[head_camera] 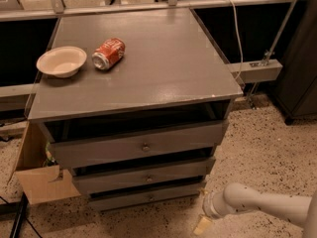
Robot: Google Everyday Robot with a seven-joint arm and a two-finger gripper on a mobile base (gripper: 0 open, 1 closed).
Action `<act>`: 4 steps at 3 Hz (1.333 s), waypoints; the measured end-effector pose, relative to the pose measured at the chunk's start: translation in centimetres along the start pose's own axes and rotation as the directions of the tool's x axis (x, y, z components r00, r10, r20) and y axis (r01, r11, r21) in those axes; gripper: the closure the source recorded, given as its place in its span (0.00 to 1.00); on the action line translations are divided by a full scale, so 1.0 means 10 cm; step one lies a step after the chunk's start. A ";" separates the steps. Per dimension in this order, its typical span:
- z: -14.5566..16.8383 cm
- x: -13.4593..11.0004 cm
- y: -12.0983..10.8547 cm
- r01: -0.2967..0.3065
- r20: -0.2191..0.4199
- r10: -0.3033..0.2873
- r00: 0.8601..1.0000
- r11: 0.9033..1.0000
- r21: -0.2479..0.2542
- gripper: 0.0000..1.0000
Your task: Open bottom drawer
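The grey cabinet [143, 73] has three drawers. The bottom drawer [148, 196] is the lowest, a shallow grey front with a small round knob [152, 198], close to the floor. A dark gap shows above its front. The middle drawer [143, 175] and the taller top drawer [141, 144] are above it. My gripper [203, 224] is at the end of the white arm [262, 202], low over the floor. It is just right of the bottom drawer's right end and apart from the knob.
A white bowl [61, 61] and a red soda can [109, 53] lying on its side are on the cabinet top. A cardboard box [37, 182] stands at the cabinet's left. Speckled floor spreads to the right. A dark cabinet [302, 73] stands at the far right.
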State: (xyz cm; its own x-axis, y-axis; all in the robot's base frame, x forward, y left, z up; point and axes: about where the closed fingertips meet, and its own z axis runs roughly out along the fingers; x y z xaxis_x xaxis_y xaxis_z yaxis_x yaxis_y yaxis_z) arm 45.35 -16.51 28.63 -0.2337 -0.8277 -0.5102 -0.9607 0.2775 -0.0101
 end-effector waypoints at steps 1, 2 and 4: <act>0.30 0.01 -0.01 0.035 0.081 -0.034 0.996 0.999 -0.016 0.00; 0.30 0.01 -0.01 0.035 0.081 -0.034 0.996 0.999 -0.016 0.00; 0.42 0.00 -0.07 0.111 0.130 -0.111 0.985 0.994 0.009 0.00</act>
State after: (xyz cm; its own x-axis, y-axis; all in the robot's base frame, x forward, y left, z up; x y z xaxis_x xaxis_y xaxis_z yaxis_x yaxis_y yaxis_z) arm 46.69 -14.67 25.04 -0.1042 -0.7830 -0.6132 -0.9793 0.1882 -0.0739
